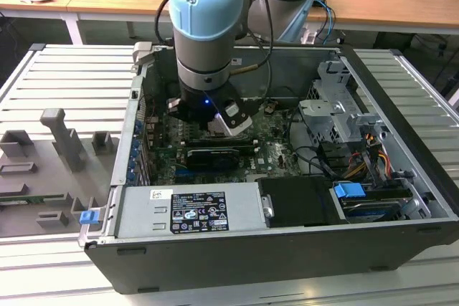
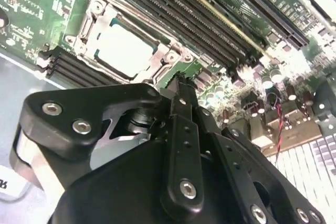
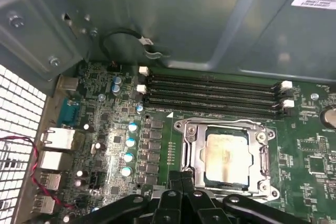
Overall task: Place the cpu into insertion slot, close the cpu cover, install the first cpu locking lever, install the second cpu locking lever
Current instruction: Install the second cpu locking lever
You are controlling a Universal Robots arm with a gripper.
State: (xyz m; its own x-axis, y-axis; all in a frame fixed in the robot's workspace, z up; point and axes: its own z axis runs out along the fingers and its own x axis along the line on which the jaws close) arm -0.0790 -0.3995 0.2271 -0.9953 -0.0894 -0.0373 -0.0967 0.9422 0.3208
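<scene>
Scene: an open computer case (image 1: 287, 249) lies on a ribbed tabletop (image 1: 64, 80), with the arm reaching down into its middle in the exterior view.

End effector (image 3: 181, 179): at the lower centre of the first wrist view, just beside the socket's near edge; its fingers look pressed together with nothing between them, so I judge it closed and empty.

Cpu (image 3: 227, 153): the pale square chip already lies flat in the insertion slot (image 3: 197, 153), right of centre in the first wrist view and upper left in the second wrist view.

Cpu cover (image 3: 265, 156): the silver frame lies down around the chip, its window showing the chip's top; closed, as far as I can judge.

Locking levers: I cannot tell whether they are latched.

Memory slots (image 3: 210, 95): long black rows just beyond the socket, toward the case wall.

Handling, as a judgement: the chip is light, stiff and fragile underneath, best held by its bare edges. The cover is thin springy metal, safer pushed at its rim than on the chip. The levers would be slim, stiff wires, taken at their free ends.

Risk: the green board (image 3: 121, 145) nearby is crowded with small capacitors that a stray finger could knock.
</scene>
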